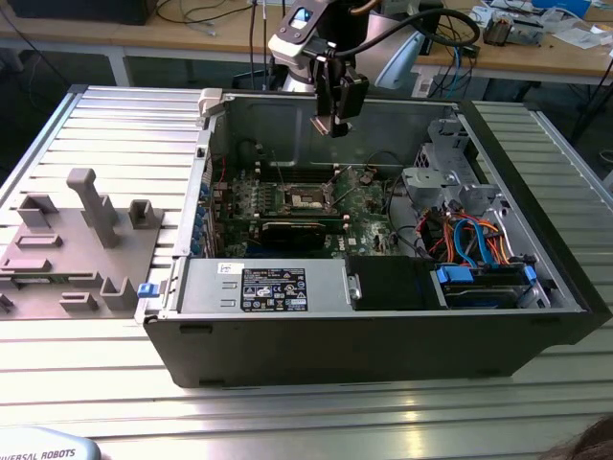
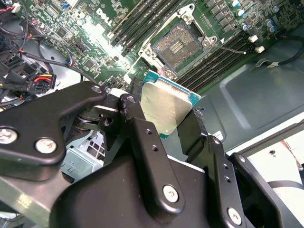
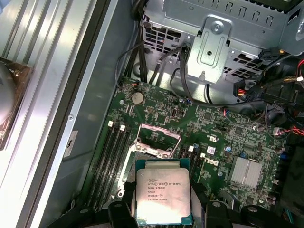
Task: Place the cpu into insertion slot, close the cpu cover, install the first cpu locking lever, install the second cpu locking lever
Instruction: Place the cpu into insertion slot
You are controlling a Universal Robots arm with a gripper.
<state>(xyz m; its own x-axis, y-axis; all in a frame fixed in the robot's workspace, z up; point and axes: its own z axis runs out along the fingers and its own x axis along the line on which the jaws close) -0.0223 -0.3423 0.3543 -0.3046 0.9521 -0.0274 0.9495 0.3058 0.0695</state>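
My gripper point(image 1: 332, 123) hangs above the open computer case, shut on the cpu point(image 1: 331, 126). In both wrist views the cpu point(image 2: 167, 105) point(image 3: 163, 192) is a silver-topped square chip with a green edge, clamped between the two black fingers point(image 2: 138, 124). The insertion slot point(image 2: 177, 44) lies open on the green motherboard below, its dark contact field bare; in the exterior view the insertion slot point(image 1: 311, 197) sits mid-board. The cpu cover point(image 3: 157, 137), a silvery frame with a square window, stands raised just beyond the chip. A thin wire lever point(image 2: 229, 48) sticks out beside the socket.
Black memory slots point(image 2: 216, 66) flank the socket. A metal drive cage point(image 1: 439, 163) and bundles of coloured cables point(image 1: 469, 240) fill the case at the exterior view's right. A power supply point(image 1: 273, 287) lines the near wall. A grey fixture tray point(image 1: 72, 249) lies at the exterior view's left.
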